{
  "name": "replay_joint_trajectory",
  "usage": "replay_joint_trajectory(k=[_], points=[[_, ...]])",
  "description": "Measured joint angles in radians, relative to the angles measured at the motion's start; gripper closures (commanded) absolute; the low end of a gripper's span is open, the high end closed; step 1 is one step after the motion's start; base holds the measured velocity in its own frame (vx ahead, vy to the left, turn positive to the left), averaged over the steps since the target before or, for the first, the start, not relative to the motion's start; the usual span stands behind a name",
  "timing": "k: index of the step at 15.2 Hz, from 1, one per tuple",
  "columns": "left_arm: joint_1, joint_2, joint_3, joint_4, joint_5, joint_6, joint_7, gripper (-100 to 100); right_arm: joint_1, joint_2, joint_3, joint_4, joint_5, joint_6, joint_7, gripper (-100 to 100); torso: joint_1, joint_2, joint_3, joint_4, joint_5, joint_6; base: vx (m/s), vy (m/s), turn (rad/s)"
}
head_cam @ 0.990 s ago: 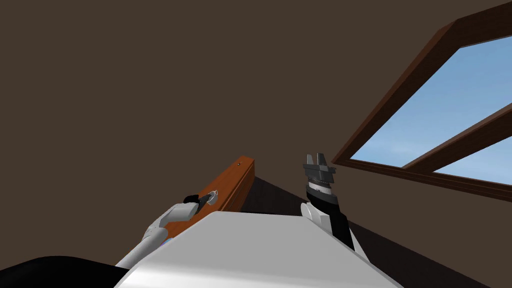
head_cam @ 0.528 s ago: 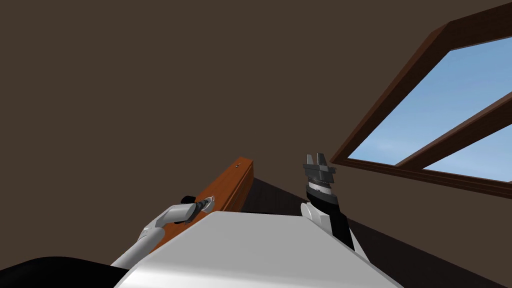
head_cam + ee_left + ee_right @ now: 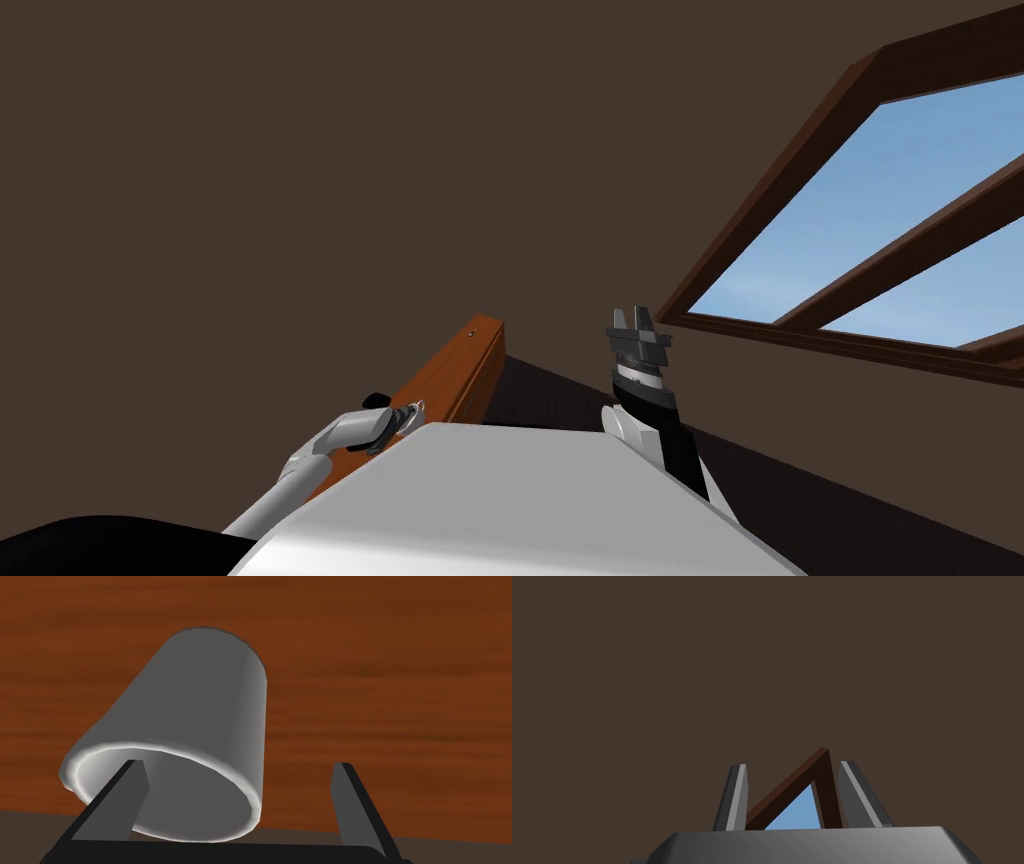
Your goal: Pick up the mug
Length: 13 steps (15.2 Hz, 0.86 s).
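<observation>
The mug (image 3: 200, 706) is plain grey and tilted, its open mouth turned toward the left gripper (image 3: 237, 764) and its closed base pointing away at the wood (image 3: 390, 676) behind it. Whether the base touches that wood cannot be told. The gripper's 2 fingers stand wide apart. 1 finger (image 3: 112, 806) reaches into the mouth, lying just inside the pale rim, while the other (image 3: 350, 801) stands outside the cup, clear of its wall with a strip of wood showing between them. So the jaws straddle 1 side of the mug's wall without pressing it. In the head view the mug is a small pale ring at the tip of the left arm, over the near end of a long reddish-brown wooden top that runs away toward a dark brown wall (image 3: 300, 150). The left forearm comes in low from the robot's left, nearly level. The right gripper (image 3: 793, 763) is raised well apart from the mug on the robot's right, pointing up toward the wall. Its 2 fingers are parted by a narrower gap, with nothing between them. A window (image 3: 900, 230) with a dark wooden frame and blue sky sits farther right.
</observation>
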Motion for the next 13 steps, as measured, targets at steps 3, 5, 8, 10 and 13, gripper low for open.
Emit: replay_joint_trajectory(k=[3,5,8,10,13], points=[[-0.018,-0.025,-0.007,0.042,-0.022,-0.023,0.015,-100,0.0,0.0,0.0,0.0,0.0,0.0,0.0,0,0.001,0.002,0.001,0.0,0.0,0.0,-0.048,0.043,-0.069],[-0.02,-0.027,-0.007,0.046,-0.023,-0.026,0.016,100,0.0,0.0,0.0,0.0,0.0,0.0,0.0,0,-0.001,0.0,0.0,0.0,0.0,-0.001,-0.009,0.009,-0.002],[-0.02,-0.027,-0.008,0.045,-0.022,-0.024,0.016,100,0.0,0.0,0.0,0.0,0.0,0.0,0.0,0,-0.001,-0.002,-0.001,0.0,0.0,-0.001,0.0,0.0,0.0],[-0.013,-0.021,-0.006,0.03,-0.018,-0.019,0.014,100,0.0,0.0,0.0,0.0,0.0,0.0,0.0,0,-0.002,-0.003,-0.002,0.0,-0.001,-0.002,0.045,-0.038,0.172],[0.012,0.008,0.002,-0.029,0.0,0.011,0.006,100,0.0,0.0,0.0,0.0,0.0,0.0,0.0,0,-0.006,-0.007,-0.004,-0.001,-0.001,-0.002,0.067,-0.057,0.137]])
